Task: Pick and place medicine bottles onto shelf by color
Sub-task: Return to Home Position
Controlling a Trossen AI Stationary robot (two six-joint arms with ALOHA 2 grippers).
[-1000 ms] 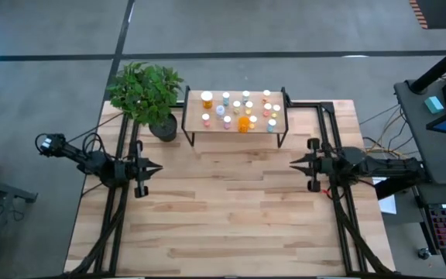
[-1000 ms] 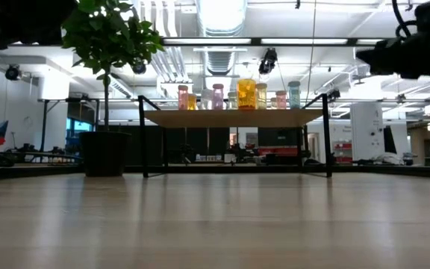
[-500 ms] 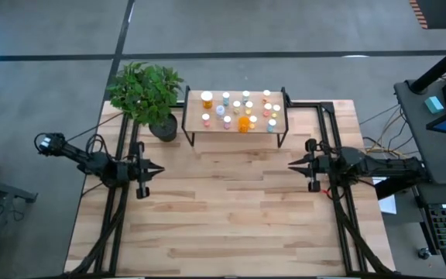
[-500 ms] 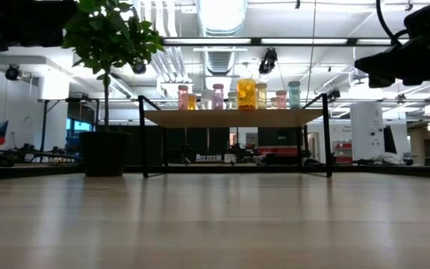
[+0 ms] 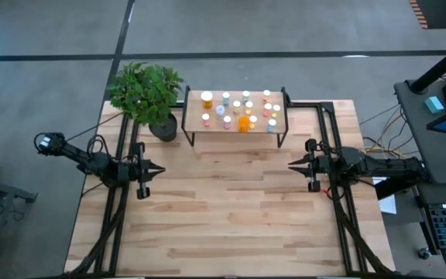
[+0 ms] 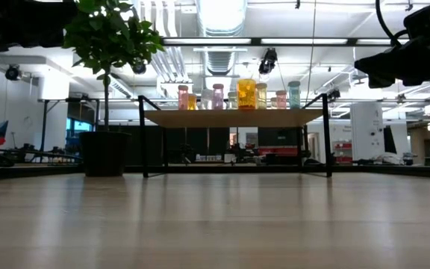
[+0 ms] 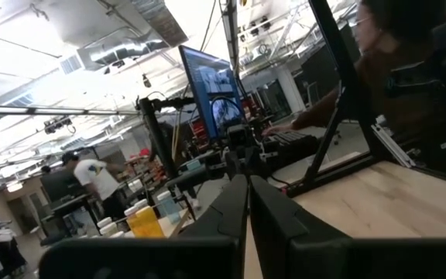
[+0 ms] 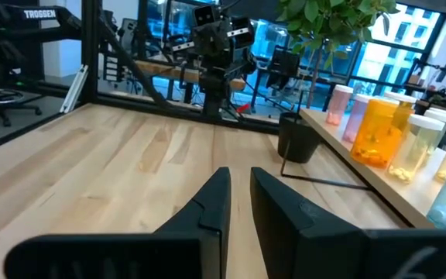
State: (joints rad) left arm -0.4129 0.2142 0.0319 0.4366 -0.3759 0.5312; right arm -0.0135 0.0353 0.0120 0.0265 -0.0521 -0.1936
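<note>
The medicine bottles (image 5: 238,110) all stand on the shelf (image 5: 197,123) at upper centre of the high view, small there but with colours that can be made out. The left gripper (image 5: 158,169), mid-left, is pressed together and empty. The right gripper (image 5: 292,163), mid-right, shows a narrow gap and pinches nothing; the low view cuts both arms off at its top corners.

Robotics lab; ceiling ducts (image 6: 213,30); monitor (image 7: 211,85); workbenches.

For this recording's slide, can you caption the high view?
Bottles crowd the shelf beside a plant; left gripper and right gripper hover empty over the table.
</note>
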